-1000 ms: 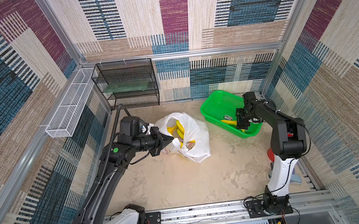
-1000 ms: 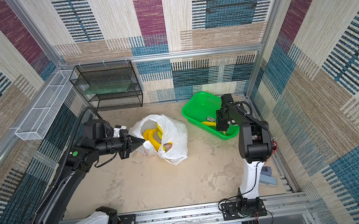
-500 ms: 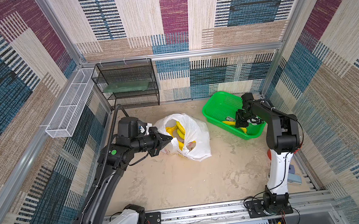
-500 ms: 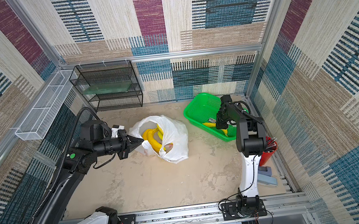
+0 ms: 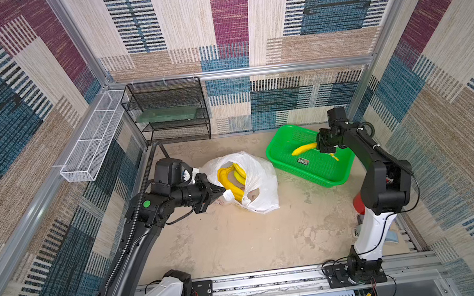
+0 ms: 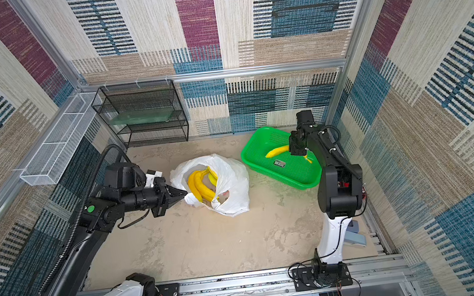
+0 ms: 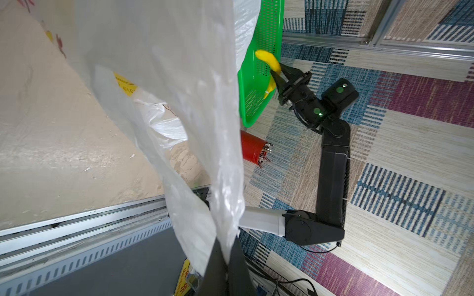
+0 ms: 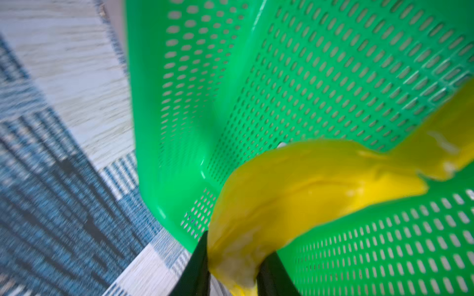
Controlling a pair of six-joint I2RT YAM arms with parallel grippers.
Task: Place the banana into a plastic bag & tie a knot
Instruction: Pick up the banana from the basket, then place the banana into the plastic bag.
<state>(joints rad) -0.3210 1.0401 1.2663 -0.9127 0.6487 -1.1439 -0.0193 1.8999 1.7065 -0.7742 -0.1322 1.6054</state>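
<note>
Top views: plastic bag (image 5: 262, 178) pinched open, banana (image 5: 303, 149) gripped in green basket (image 5: 284, 138)

Left gripper (image 5: 222, 190) is clamped on the bag's rim. The bag is thin, translucent white and crumpled mid-table, its mouth gaping over a yellow banana bunch (image 5: 228, 180). Farther right, inside the basket, the right gripper (image 5: 325, 148) squeezes the single banana.

tabletop (image 5: 238, 242): a beige, scuffed surface is being shown.
plastic bag (image 5: 262, 181): is being supported by its rim.
green basket (image 5: 317, 171): is resting just beside the bag.
wire rack (image 5: 174, 113): is being borne at the far wall.
</note>
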